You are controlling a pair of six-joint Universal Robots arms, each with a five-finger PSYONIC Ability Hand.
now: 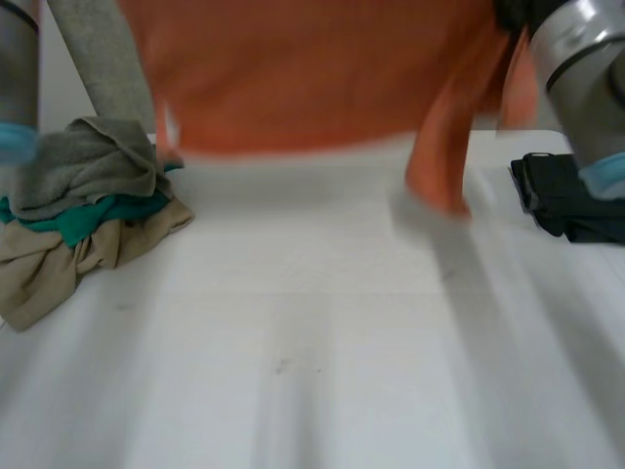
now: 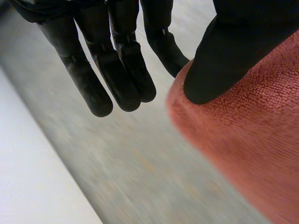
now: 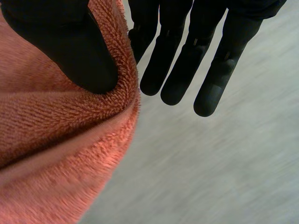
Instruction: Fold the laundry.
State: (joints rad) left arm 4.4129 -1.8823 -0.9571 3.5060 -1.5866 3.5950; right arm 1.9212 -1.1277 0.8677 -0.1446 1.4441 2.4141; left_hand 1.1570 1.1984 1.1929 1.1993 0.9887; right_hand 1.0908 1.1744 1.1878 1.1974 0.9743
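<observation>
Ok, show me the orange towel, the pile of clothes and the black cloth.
orange towel (image 1: 312,78), head view, middle of the held-up cloth.
pile of clothes (image 1: 93,217), head view, teal layer in the heap.
black cloth (image 1: 557,195), head view, its top surface.

Blurred and cut off beyond each thumb, the orange towel hides the nearest fingertip of the left hand and right hand.

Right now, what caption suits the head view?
An orange towel hangs spread above the white table, laundry pile beside it.
</observation>
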